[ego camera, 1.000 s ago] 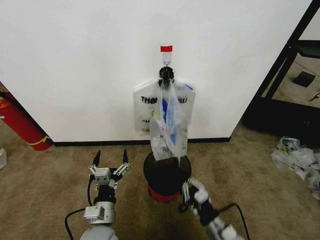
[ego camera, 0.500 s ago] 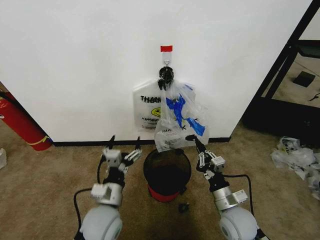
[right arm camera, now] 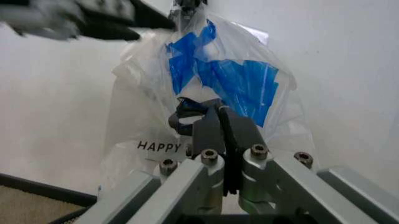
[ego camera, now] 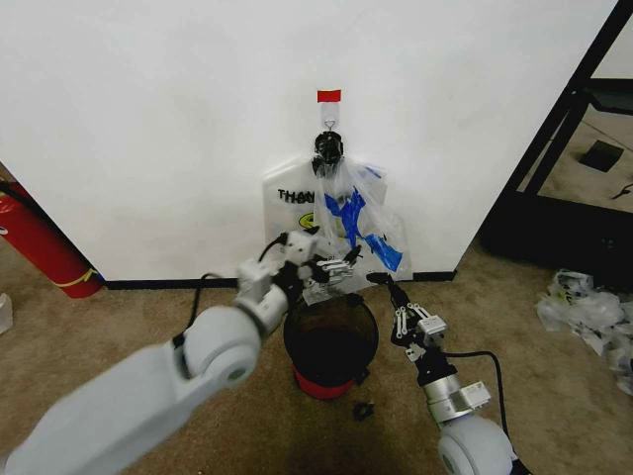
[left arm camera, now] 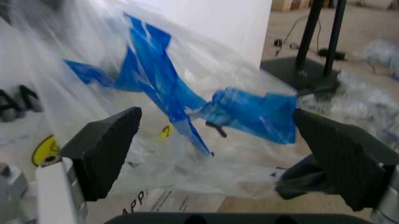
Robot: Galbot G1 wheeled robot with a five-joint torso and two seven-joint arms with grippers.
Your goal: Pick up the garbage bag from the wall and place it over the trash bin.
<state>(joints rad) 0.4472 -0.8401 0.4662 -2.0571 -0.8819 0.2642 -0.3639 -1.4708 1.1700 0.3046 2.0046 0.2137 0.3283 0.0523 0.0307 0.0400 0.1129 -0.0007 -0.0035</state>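
Garbage bag (ego camera: 341, 223) hangs on the wall (ego camera: 148, 119) above the trash bin (ego camera: 330, 341); left gripper (ego camera: 331, 272) spreads wide at it, right gripper (ego camera: 381, 282) holds a small black object in front of it.

The translucent white garbage bag (ego camera: 341, 233) hangs crumpled from a hook on the white wall (ego camera: 148, 119), directly above the black mesh trash bin (ego camera: 330, 341).

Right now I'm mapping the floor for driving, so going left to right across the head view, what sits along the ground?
Fire extinguisher → trash bin → right pincer → black stand base → heap of plastic scraps.
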